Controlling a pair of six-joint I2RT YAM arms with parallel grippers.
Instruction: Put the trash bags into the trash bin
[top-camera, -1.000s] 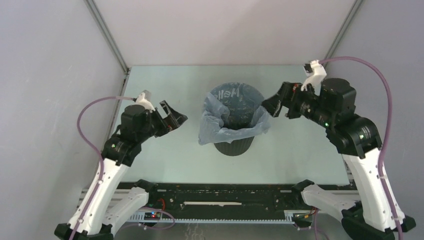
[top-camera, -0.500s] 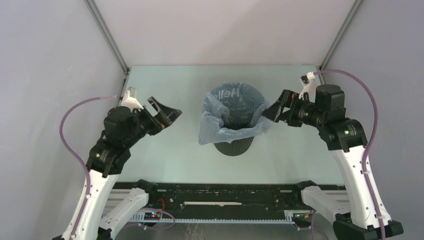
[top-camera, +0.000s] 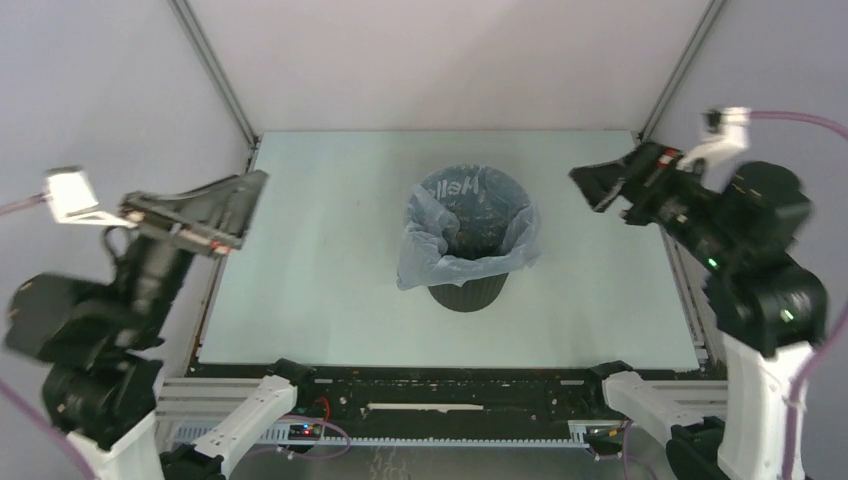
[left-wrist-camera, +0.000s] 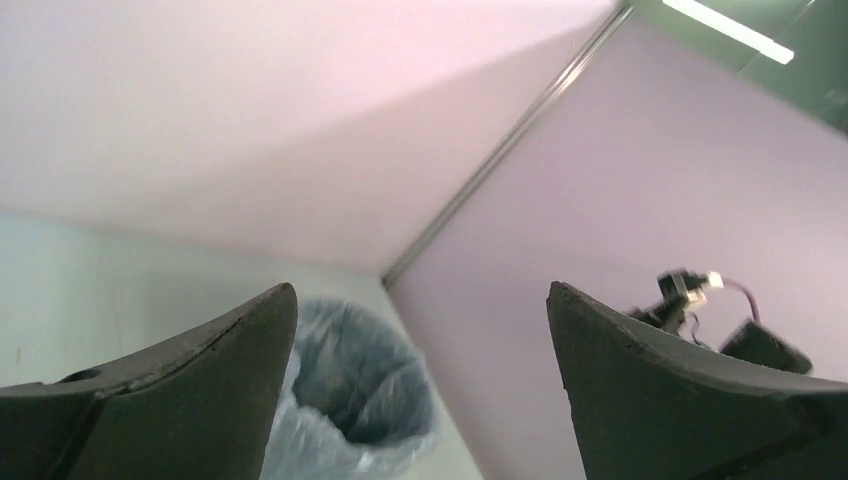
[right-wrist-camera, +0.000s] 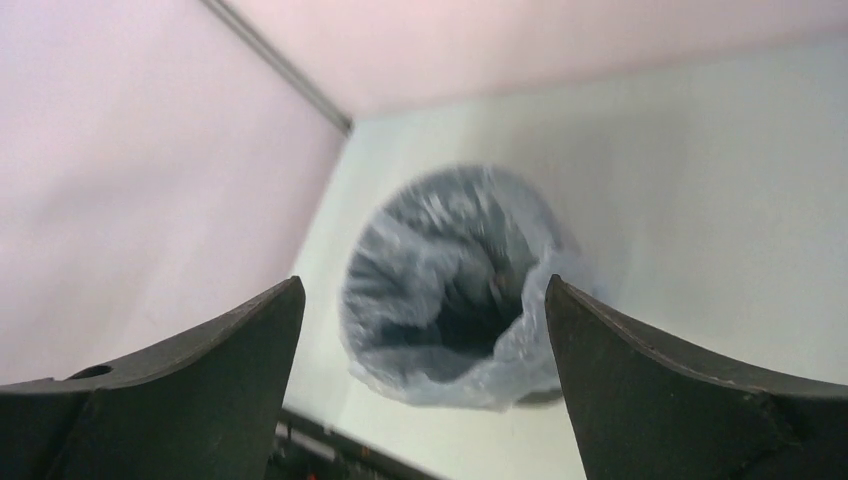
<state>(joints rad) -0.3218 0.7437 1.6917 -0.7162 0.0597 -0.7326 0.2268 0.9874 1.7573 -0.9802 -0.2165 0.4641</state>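
The black ribbed trash bin (top-camera: 466, 291) stands upright mid-table. The pale blue trash bag (top-camera: 424, 256) sits inside it, its edge folded over the rim and hanging lowest on the left; pale lettering shows at the far rim. My left gripper (top-camera: 244, 211) is open and empty, raised well to the left of the bin. My right gripper (top-camera: 591, 189) is open and empty, raised to the right of it. The left wrist view shows the gripper (left-wrist-camera: 420, 290) open above the bag (left-wrist-camera: 350, 400). The right wrist view shows the gripper (right-wrist-camera: 422, 282) open above the bag (right-wrist-camera: 400, 260).
The pale green table (top-camera: 330, 290) is enclosed by grey walls with metal corner posts (top-camera: 215, 72). A black rail with wiring (top-camera: 440, 395) runs along the near edge. The right arm shows in the left wrist view (left-wrist-camera: 700, 310).
Both arms have lifted and pulled outward from the bin, the left toward the left wall, the right toward the right wall. The bag and bin have not moved.
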